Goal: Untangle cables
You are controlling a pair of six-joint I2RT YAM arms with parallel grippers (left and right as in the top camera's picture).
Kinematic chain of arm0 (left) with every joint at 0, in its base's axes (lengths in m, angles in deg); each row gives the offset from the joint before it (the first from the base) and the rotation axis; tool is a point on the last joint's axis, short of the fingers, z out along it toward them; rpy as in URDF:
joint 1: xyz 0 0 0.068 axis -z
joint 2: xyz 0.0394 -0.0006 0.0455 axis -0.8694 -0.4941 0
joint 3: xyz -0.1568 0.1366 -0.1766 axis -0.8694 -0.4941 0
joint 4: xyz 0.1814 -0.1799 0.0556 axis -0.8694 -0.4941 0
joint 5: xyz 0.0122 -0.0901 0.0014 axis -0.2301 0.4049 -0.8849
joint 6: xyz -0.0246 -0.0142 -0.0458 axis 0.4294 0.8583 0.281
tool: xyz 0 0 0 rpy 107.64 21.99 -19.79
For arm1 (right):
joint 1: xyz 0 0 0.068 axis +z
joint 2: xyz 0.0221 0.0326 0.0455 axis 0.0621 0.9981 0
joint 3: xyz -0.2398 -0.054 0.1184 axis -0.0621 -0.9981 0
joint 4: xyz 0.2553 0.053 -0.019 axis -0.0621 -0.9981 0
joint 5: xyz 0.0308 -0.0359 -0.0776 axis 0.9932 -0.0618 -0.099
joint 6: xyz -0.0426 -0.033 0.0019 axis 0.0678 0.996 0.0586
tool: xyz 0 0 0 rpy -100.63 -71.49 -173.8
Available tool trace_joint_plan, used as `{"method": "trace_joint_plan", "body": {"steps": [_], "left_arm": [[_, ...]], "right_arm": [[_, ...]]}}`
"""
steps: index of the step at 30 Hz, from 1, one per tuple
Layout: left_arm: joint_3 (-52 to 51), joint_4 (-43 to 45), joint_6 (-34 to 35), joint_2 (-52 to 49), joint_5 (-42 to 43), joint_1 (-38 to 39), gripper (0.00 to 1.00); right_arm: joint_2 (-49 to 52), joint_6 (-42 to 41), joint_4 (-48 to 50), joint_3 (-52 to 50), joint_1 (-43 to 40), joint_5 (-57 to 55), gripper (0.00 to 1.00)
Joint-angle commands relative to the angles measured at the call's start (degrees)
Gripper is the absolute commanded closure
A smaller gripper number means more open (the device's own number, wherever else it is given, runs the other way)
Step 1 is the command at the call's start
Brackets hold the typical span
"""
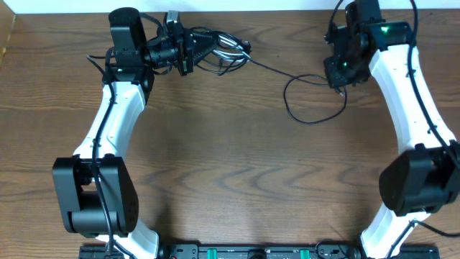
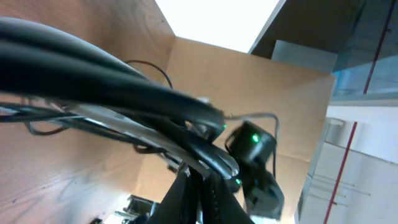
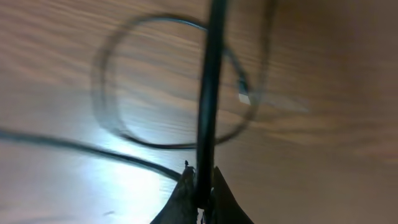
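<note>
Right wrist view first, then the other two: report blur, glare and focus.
Right wrist: motion-blurred throughout, the black cable a soft streak, pale glare on the table. Left wrist: cable bundle too near the lens, out of focus; overexposed white patch above. Overhead: sharp, evenly lit.

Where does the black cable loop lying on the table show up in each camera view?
Overhead: black cable loop in the upper part, right of centre, just left of the right gripper.
Left wrist: possibly the thin dark arc at upper left; not certain.
Right wrist: blurred ring filling the centre, behind the gripper's pinched strand.
Shared landmark: the wooden table.
</note>
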Motion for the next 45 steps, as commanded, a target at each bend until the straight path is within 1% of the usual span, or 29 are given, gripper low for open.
{"method": "trace_joint_plan", "body": {"steps": [1,3,4,6,8,9,10,12,13,14,15,17,19,20,22,23,24,25,26,27,28,31,32,33,36,37,40,43,45], "left_arm": [[0.37,0.52,-0.57,1.92,3.45,-1.66,0.92],[0.37,0.46,-3.67,1.92,4.04,-1.95,0.93],[0.37,-0.72,-6.27,1.92,4.17,-2.08,0.92],[0.37,-4.17,-9.18,1.92,4.13,-2.29,0.92],[0.37,-9.55,-14.40,1.90,3.45,-2.62,0.93],[0.37,-15.82,-19.67,1.90,1.36,-2.71,0.92],[0.37,-18.25,-21.42,1.90,0.33,-2.71,0.93],[0.37,-28.33,-28.63,1.90,-5.86,-2.64,0.92],[0.37,-31.87,-30.75,1.90,-8.76,-2.64,0.92],[0.37,-37.70,-33.75,1.90,-14.10,-2.64,0.92],[0.37,-39.93,-34.75,1.90,-16.52,-2.64,0.92],[0.37,-45.03,-37.18,1.90,-22.34,-2.54,0.92],[0.37,-48.04,-40.83,1.90,-25.59,-2.03,0.92],[0.37,-48.63,-41.88,1.90,-26.34,-1.79,0.92],[0.37,-50.27,-43.17,1.90,-29.20,-1.03,0.92],[0.37,-50.99,-43.39,1.90,-31.06,-0.48,0.92],[0.37,-51.69,-43.41,1.90,-33.14,0.04,0.92],[0.37,-52.41,-43.95,1.90,-35.65,0.81,0.92],[0.37,-52.74,-44.52,1.90,-36.79,1.31,0.92],[0.37,-53.27,-45.48,1.90,-38.77,2.21,0.92],[0.37,-53.83,-45.97,1.90,-41.09,3.37,0.92],[0.37,-54.25,-46.40,1.90,-46.51,6.27,0.92],[0.37,-54.25,-46.38,1.90,-47.74,7.04,0.92],[0.37,-54.21,-46.38,1.90,-50.86,9.01,0.92],[0.37,-54.10,-46.34,1.90,-53.70,10.36,0.92],[0.37,-53.96,-46.36,1.88,-54.51,10.62,0.92],[0.37,-53.99,-46.69,1.88,-55.52,10.86,0.92],[0.37,-54.18,-48.57,1.86,-55.54,10.86,0.92],[0.37,-54.18,-48.70,1.79,-55.54,10.86,0.92]], "right_arm": [[3.72,-2.32,-0.31,0.57,-2.34,-14.91,0.99],[5.62,-2.32,-0.33,0.57,-4.20,-14.95,0.99],[6.62,-2.32,-0.31,0.57,-5.31,-14.95,0.99],[7.78,-2.32,-0.35,0.57,-6.99,-14.95,0.99],[8.57,-2.58,-0.37,0.57,-8.61,-14.91,0.99],[9.11,-4.22,-0.46,0.57,-10.10,-14.58,0.99],[9.31,-4.81,-0.50,0.57,-10.62,-13.90,0.99],[9.33,-4.81,-0.50,0.57,-11.87,-7.76,0.98],[9.33,-4.59,-0.46,0.57,-12.26,-4.61,0.96],[9.33,-4.50,-0.28,0.57,-12.63,-0.74,0.95],[9.33,-4.28,-0.28,0.57,-12.76,0.63,0.94],[9.33,-2.27,-0.33,0.57,-12.90,5.55,0.89],[9.33,1.88,-0.33,0.57,-12.76,14.16,0.78],[9.33,3.06,-0.33,0.57,-12.63,16.85,0.75],[9.33,5.46,-0.28,0.57,-12.26,22.38,0.61],[9.33,6.19,-0.28,0.57,-11.98,24.35,0.52],[9.33,6.16,-0.26,0.57,-11.67,24.50,0.46],[9.33,6.12,-0.22,0.57,-11.39,22.99,0.31],[9.33,5.81,-0.13,0.57,-11.30,21.31,0.19],[9.33,3.69,0.00,0.57,-11.28,16.44,0.07],[9.33,0.83,0.20,0.57,-11.37,10.82,0.05],[9.35,-8.20,0.55,0.57,-11.65,-2.32,0.02],[9.33,-9.84,0.44,0.57,-11.72,-3.34,0.01],[9.33,-8.61,-0.17,0.57,-11.80,4.59,0.01],[9.35,0.24,-1.44,0.57,-11.41,25.66,0.02],[9.35,1.53,-1.88,0.57,-11.08,29.88,0.04],[9.35,0.76,-2.62,0.57,-9.33,31.15,0.13],[9.35,0.76,-2.71,0.57,-5.88,31.17,0.19],[9.35,0.76,-2.40,0.55,-3.87,31.01,0.21]]}}
